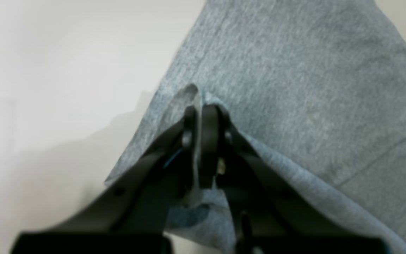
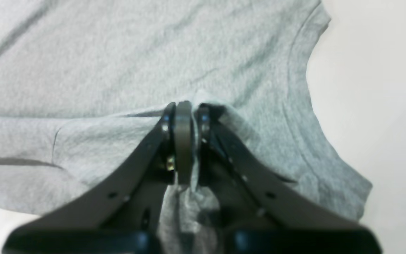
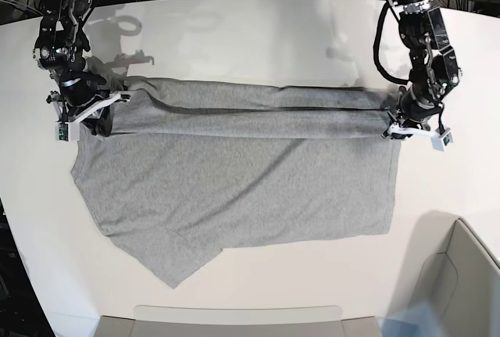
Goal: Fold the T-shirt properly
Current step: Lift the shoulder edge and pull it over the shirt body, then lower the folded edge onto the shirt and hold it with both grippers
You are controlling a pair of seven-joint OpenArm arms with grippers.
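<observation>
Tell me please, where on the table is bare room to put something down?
The table is bare in a wide band between the T-shirt and its far edge, and in a strip right of the shirt, before the grey bin. It is crowded at both folded ends, where the left end effector and right end effector pinch the cloth.

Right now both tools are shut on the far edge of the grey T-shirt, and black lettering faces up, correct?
Not quite: no lettering shows. The base view shows the T-shirt plain grey on top. The rest holds: the left tool and the right tool are each shut on its far edge.
</observation>
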